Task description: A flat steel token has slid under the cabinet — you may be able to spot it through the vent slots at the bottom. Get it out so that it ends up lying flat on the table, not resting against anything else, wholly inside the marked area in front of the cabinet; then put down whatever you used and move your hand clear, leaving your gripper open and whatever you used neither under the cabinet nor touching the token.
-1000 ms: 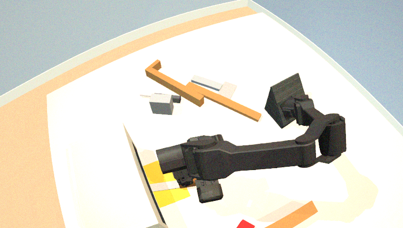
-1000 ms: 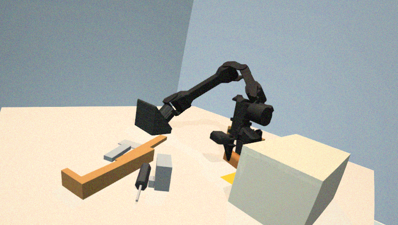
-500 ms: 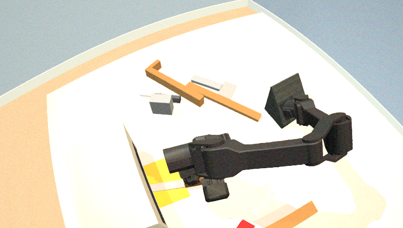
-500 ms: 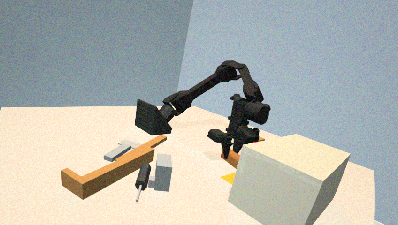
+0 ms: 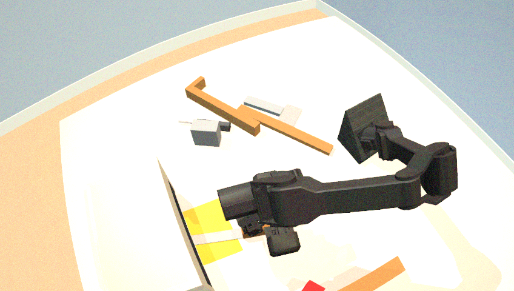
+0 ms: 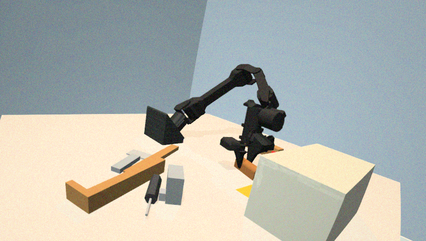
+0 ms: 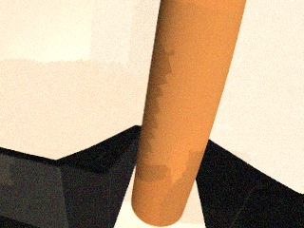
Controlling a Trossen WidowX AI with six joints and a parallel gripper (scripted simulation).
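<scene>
End effector (image 6: 245, 157) grips rod (image 7: 190, 89) beside cabinet (image 6: 302, 191).

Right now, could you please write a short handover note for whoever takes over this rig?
Claw: shut on an orange rod, low over the table just in front of the cabinet.
Rod: points toward the cabinet's base across the yellow marked area.
Token: not visible in any view, presumably under the cabinet.
Unused: an orange L-shaped bar and some grey pieces lie on the table, away from the cabinet.
Done: tool picked up and brought to the cabinet.
Left: sweep the token into the yellow area, put the rod down away from it, open the claw, move clear.
</scene>
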